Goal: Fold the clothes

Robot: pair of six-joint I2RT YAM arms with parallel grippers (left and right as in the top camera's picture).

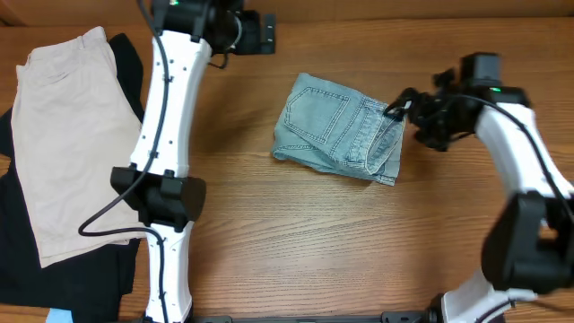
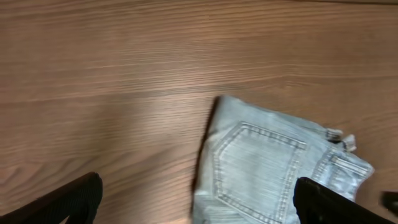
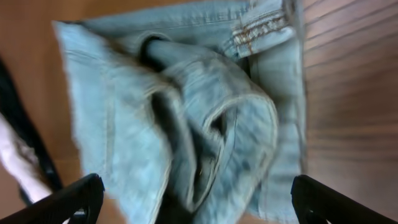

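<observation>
We see the denim shorts (image 1: 339,130) folded mid-table, well right of the beige shorts (image 1: 67,135). Our left gripper (image 2: 198,210) hangs at their far-left side, jaws apart; our right gripper (image 3: 199,208) spreads wide at their right edge.

Quick count: one pair of light-blue denim shorts (image 1: 341,130) mid-frame, one pair of beige shorts (image 1: 67,135) at left, one black garment (image 1: 18,260) under them, two robot arms, left arm (image 1: 166,117) and right arm (image 1: 516,152), one wooden surface (image 1: 296,242).
</observation>
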